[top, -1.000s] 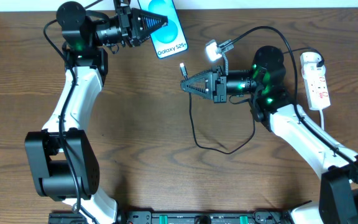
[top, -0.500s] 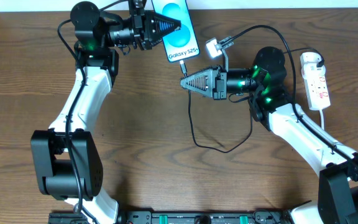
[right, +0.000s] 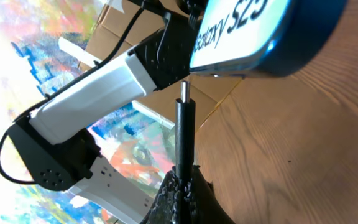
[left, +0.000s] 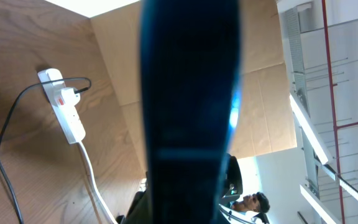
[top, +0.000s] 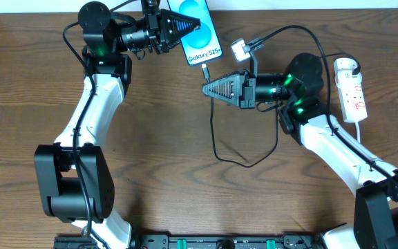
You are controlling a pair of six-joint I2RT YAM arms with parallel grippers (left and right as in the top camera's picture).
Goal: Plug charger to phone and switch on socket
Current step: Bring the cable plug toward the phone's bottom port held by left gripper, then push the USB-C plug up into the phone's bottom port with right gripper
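Fingers of the right gripper [right: 182,190] are closed on the charger [right: 182,124] plug body; its metal tip points at the bottom edge of the phone [right: 260,31], just short of the port and not seated. The left gripper [top: 188,28] clamps the phone near the table's [top: 150,138] far edge. The socket [top: 352,90] lies well apart to the right, untouched. Judged remaining: insertion, then switching the socket on.
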